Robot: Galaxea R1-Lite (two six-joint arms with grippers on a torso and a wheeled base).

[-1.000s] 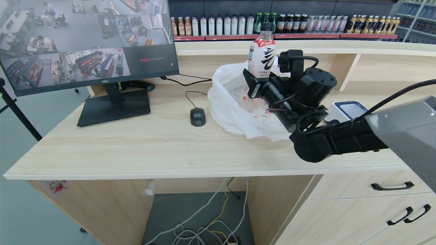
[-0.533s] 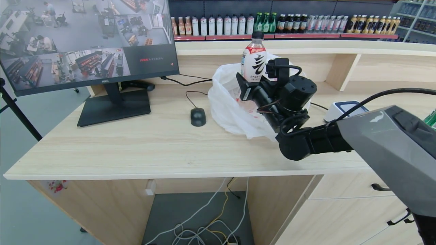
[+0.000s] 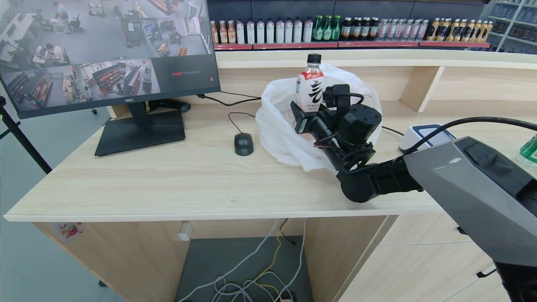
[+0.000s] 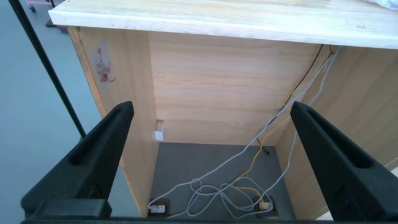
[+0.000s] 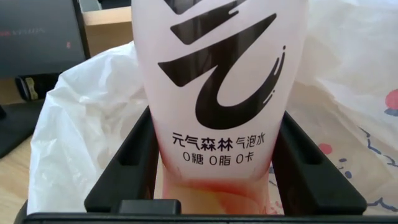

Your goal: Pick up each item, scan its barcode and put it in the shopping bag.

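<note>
My right gripper (image 3: 308, 112) is shut on a white drink bottle (image 3: 310, 86) with a black cap, a red band and a black brush mark. It holds the bottle upright over the open mouth of the white plastic shopping bag (image 3: 279, 126) on the counter. In the right wrist view the bottle (image 5: 211, 93) stands between my two black fingers (image 5: 127, 165), with the bag (image 5: 74, 130) spread behind and below. A white barcode scanner (image 3: 421, 136) sits on the counter to the right of the bag. My left gripper (image 4: 208, 155) is open in front of the counter, slightly above its top, holding nothing.
A monitor (image 3: 105, 50) on a black stand and a black mouse (image 3: 243, 144) sit left of the bag. A green item (image 3: 529, 150) shows at the counter's far right. Shelves of bottles (image 3: 344, 29) line the back. Cables (image 4: 236, 186) lie under the counter.
My right arm has carried the bottle down and slightly left, from above the bag toward its open mouth. The bag and scanner have not moved.
</note>
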